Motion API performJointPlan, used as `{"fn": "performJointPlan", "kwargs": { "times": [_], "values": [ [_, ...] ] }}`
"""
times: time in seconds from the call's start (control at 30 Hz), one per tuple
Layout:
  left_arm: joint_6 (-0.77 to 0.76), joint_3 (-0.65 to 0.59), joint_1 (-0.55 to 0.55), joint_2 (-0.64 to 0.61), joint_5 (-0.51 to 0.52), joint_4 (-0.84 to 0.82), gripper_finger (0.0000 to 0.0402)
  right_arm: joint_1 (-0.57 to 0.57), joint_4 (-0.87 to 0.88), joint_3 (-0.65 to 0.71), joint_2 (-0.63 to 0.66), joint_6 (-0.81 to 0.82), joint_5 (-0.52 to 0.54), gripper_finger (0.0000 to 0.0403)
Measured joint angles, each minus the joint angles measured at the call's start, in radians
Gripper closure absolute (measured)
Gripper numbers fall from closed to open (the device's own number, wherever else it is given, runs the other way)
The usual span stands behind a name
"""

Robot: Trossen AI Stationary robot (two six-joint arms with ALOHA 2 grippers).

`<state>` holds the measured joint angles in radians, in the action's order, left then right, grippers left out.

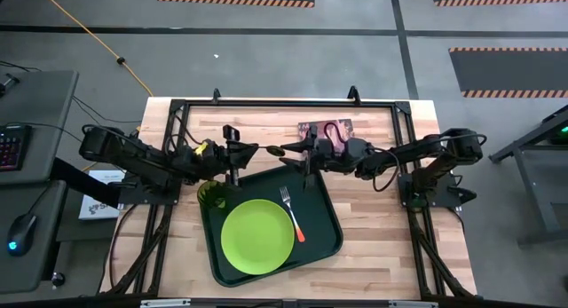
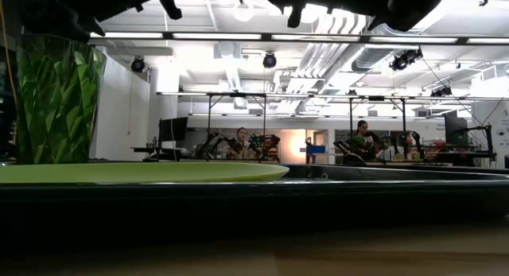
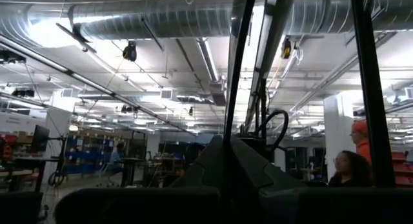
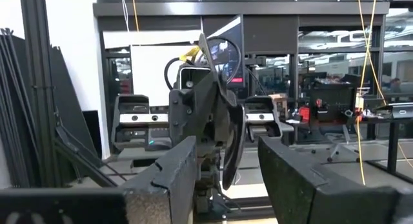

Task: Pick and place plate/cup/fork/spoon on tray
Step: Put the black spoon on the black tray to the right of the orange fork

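Tray rim [image 2: 254, 192] fills the foreground of the low view, with the plate [image 2: 135, 172] lying flat inside it and the cup [image 2: 56, 101] standing at its left end; from above, the fork [image 1: 293, 215] lies on the tray beside the plate. Only the spoon is not down yet.

Starting at the left, the left gripper [image 1: 251, 151] hangs above the tray's far edge with its jaws pinched fully together on the spoon [image 1: 275, 151], gripping the thin handle. The spoon's long axis runs straight out of those jaws along the line joining the two arms, bowl leading, pointing at the right gripper [image 1: 291, 150]. That gripper faces it with jaws spread fairly wide and holding nothing; the right wrist view puts the bowl in the gap between its fingers [image 4: 161, 179], not touching either.

This looks like a handover, and the risks lie there. The right jaws would close on the curved bowl, which could slip or twist. If the left jaws let go before the right ones are firm, the spoon would fall near the tray's far rim and might land outside it. The two fingertips are close enough that any further approach could knock them together.
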<state>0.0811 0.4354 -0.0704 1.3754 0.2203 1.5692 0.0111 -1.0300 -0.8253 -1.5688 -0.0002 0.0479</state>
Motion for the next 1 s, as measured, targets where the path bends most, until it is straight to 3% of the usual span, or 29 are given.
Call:
{"fn": "performJointPlan", "kwargs": {
  "times": [0.23, 0.43, 0.87, 1.0],
  "values": [
    [-0.025, 0.000, 0.000, 0.006, 0.000, 0.000, 0.0402, 0.000, -0.008, 0.000, 0.000, 0.004, -0.039, 0.0245],
    [-0.025, 0.009, 0.000, 0.006, -0.002, 0.000, 0.0401, -0.013, 0.000, 0.000, 0.000, 0.105, 0.034, 0.0245],
    [-0.026, 0.016, 0.005, 0.024, -0.019, 0.000, 0.0401, -0.026, -0.045, 0.000, -0.033, 0.106, 0.000, 0.0246],
    [-0.026, 0.016, 0.005, 0.024, -0.018, 0.000, 0.0401, -0.026, -0.045, 0.000, -0.033, 0.113, 0.005, 0.0273]
  ]
}}
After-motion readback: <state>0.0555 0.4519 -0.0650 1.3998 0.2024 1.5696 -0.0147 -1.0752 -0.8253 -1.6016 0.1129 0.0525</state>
